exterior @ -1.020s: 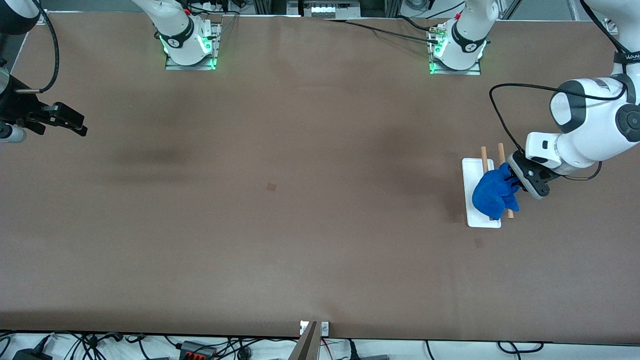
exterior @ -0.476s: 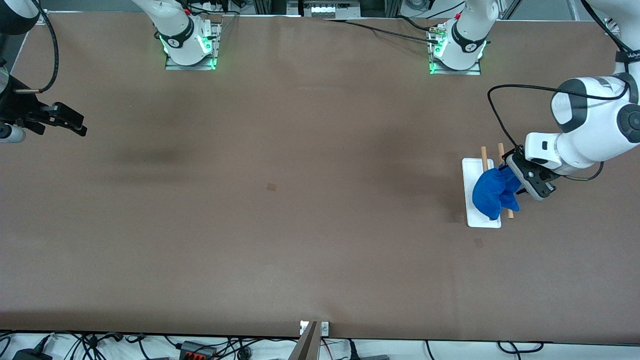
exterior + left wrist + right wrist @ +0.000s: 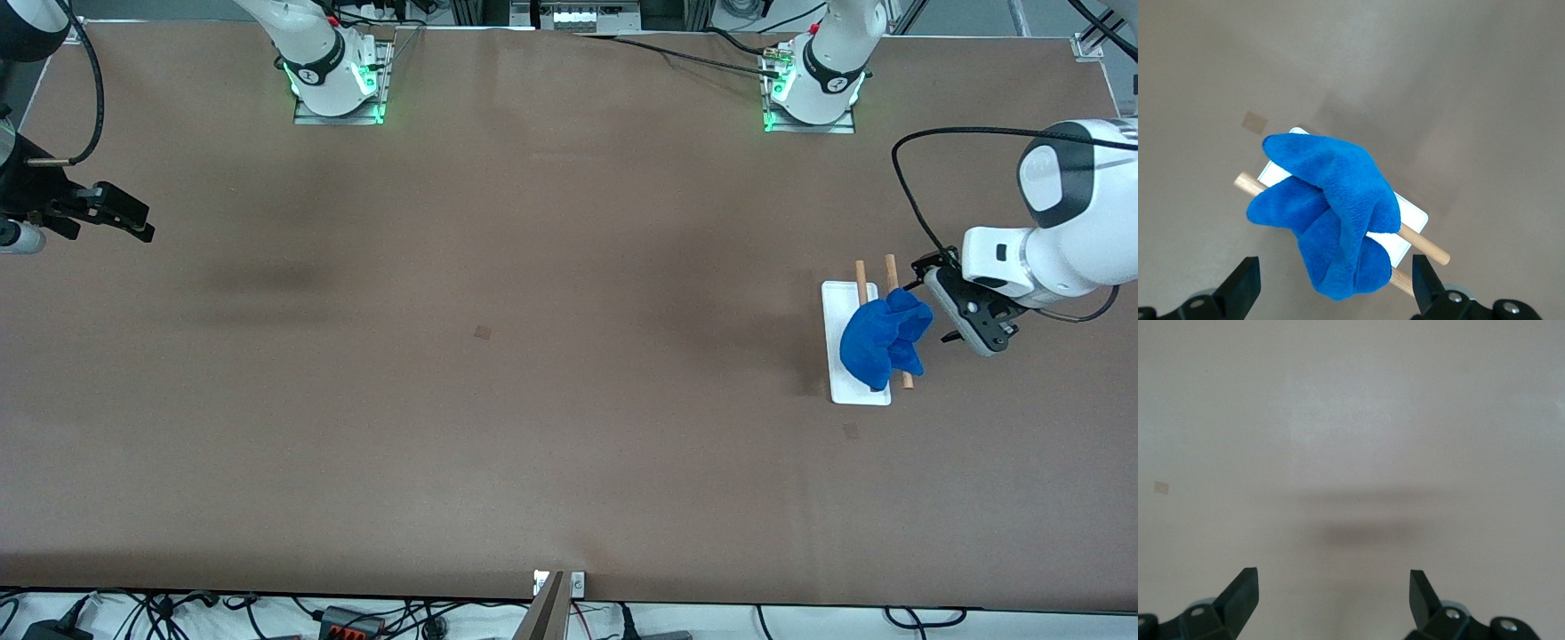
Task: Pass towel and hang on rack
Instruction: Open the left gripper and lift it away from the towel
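Here the towel (image 3: pixel 880 342) lies bunched over the two rods of the rack (image 3: pixel 855 391), just beside the left gripper (image 3: pixel 951 313), whose jaws are spread and empty. The right gripper (image 3: pixel 133 222) waits over the right arm's end of the table (image 3: pixel 498 400), jaws spread, well apart from the towel

The front camera is looking down from high across the table (image 3: pixel 533 400), facing both arm bases along its top edge and taking in the whole tabletop from far off.

The left wrist camera is riding just above the left gripper (image 3: pixel 1335 293), looking past its spread fingertips, close on the towel (image 3: pixel 1331 220) draped over the rack (image 3: pixel 1415 217); the front view is sharing that same towel (image 3: pixel 880 342) and rack (image 3: pixel 858 391) beside the left gripper (image 3: pixel 965 324).

The right wrist camera is pointing past the right gripper (image 3: pixel 1333 603), whose fingers are parted, at bare tabletop; the front view is catching the right gripper (image 3: pixel 124 218) at the right arm's end.
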Available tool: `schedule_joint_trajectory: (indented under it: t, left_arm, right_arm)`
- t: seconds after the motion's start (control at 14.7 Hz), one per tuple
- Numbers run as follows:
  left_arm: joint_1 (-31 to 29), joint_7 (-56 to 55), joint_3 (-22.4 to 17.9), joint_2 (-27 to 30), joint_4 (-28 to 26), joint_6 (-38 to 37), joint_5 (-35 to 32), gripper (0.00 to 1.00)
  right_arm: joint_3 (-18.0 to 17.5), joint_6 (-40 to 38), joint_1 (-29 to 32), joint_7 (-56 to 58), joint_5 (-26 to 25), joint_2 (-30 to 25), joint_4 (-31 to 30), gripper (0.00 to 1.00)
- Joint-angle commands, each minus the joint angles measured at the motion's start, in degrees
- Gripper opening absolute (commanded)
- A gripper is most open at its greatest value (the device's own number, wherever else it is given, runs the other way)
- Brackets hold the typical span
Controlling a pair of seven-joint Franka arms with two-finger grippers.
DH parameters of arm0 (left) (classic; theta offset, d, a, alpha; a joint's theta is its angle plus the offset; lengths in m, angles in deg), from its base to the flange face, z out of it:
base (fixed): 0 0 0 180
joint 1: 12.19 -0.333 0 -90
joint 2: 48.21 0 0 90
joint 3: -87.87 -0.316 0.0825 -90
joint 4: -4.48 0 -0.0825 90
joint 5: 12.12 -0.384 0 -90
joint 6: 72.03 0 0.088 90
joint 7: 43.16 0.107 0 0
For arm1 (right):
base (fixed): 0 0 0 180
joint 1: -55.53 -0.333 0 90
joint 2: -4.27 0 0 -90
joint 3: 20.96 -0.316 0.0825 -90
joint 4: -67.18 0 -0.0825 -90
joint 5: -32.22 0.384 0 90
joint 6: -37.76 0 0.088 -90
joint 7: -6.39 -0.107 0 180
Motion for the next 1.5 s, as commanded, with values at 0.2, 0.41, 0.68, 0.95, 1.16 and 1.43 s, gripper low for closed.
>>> schedule_joint_trajectory:
  t: [0.2,0.41,0.68,0.95,1.16,1.43]
  left_arm:
    - [0.29,-9.77,0.15,-0.55,7.85,-7.81,-0.42,1.0]
    - [0.46,-14.17,0.15,-0.72,11.89,-11.41,-0.77,1.0]
    - [1.25,-18.39,0.15,-0.9,16.72,-15.81,-0.77,1.0]
    - [3.17,-24.62,-0.54,-5.47,26.04,-24.07,-0.69,1.0]
    - [9.93,-38.56,-4.84,-0.92,23.96,-24.08,-1.47,1.0]
    - [15.57,-50.38,-11.08,5.23,18.43,-24.08,-1.39,1.0]
  right_arm:
    - [-0.46,-0.92,0.66,-0.53,-0.11,-0.11,0.86,1.0]
    - [-0.55,-2.15,0.4,-0.53,-0.11,-0.46,0.77,1.0]
    - [-0.55,-1.98,0.4,-0.53,-0.03,-0.2,0.77,1.0]
    - [-0.64,-1.72,0.14,-0.53,-0.11,-0.2,0.86,1.0]
    - [-0.64,-1.54,0.14,-0.53,-0.11,-0.2,0.86,1.0]
    - [-1.16,-1.45,1.71,-0.53,-0.03,-0.11,0.86,1.0]
